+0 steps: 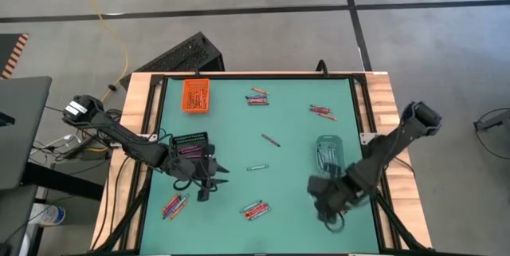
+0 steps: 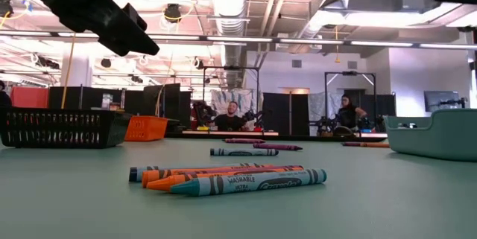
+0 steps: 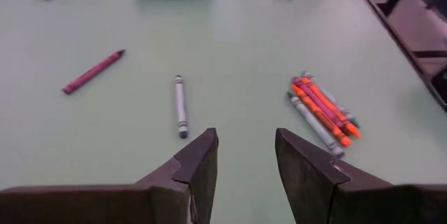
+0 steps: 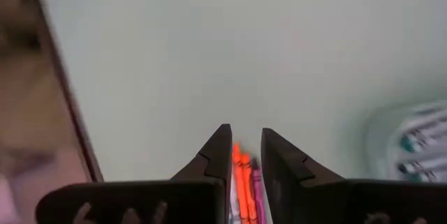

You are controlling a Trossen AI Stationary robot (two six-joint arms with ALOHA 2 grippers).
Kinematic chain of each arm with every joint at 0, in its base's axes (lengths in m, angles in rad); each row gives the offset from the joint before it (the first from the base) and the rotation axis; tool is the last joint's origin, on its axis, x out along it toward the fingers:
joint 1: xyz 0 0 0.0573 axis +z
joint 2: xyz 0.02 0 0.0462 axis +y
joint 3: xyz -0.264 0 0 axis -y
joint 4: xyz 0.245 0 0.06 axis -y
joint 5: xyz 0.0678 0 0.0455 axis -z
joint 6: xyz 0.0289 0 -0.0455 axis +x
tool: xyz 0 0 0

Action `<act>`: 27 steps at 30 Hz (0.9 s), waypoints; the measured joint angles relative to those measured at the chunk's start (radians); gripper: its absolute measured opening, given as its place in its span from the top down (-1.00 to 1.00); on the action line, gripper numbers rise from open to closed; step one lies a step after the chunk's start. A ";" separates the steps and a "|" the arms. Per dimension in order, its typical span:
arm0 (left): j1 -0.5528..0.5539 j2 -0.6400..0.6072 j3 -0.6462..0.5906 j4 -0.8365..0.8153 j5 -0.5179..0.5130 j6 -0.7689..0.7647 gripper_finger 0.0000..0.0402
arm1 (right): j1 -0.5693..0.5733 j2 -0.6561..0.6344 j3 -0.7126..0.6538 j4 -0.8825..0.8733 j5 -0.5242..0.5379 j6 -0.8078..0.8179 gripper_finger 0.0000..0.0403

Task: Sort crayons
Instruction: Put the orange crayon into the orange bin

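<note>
The right pincer is empty above a small bundle of orange and pink crayons, its fingers narrowed, hovering near the worktop's right front corner, just in front of the clear tray. Several sticks in one pinch could easily slip or fan out, and a mixed-colour bundle may land in the wrong tray. The left pincer hangs open and empty beside the black tray, facing a lone grey crayon. Loose clusters lie along the front edge and far side; the worktop's middle offers free room, though the raised border crowds the right arm.
</note>
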 joint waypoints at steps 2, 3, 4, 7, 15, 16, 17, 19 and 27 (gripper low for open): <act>0.000 0.000 0.000 0.002 -0.018 0.001 0.34 | 0.044 0.030 0.000 0.001 -0.007 -0.047 0.64; 0.000 0.000 0.000 0.002 -0.023 0.001 0.34 | 0.066 0.046 0.000 0.000 -0.010 -0.068 0.64; 0.000 0.000 0.000 0.002 -0.027 0.001 0.34 | 0.084 0.064 0.000 0.000 -0.012 -0.092 0.64; 0.000 0.000 0.000 0.002 -0.038 0.000 0.34 | 0.116 0.125 0.000 -0.003 -0.012 -0.137 0.64; 0.000 0.000 0.000 0.005 -0.043 0.003 0.34 | 0.114 0.239 -0.019 0.005 -0.068 -0.162 0.65; 0.000 0.000 0.000 0.005 -0.043 0.003 0.34 | 0.107 0.240 -0.026 0.007 -0.069 -0.163 0.65; 0.000 0.000 0.000 0.005 -0.043 0.003 0.34 | 0.101 0.237 -0.033 0.010 -0.069 -0.161 0.65; 0.000 0.000 0.000 0.005 -0.043 0.003 0.34 | 0.087 0.221 -0.060 0.032 -0.069 -0.153 0.65; 0.000 0.000 -0.001 0.001 -0.044 0.003 0.34 | 0.067 0.150 -0.217 0.199 -0.119 -0.096 0.65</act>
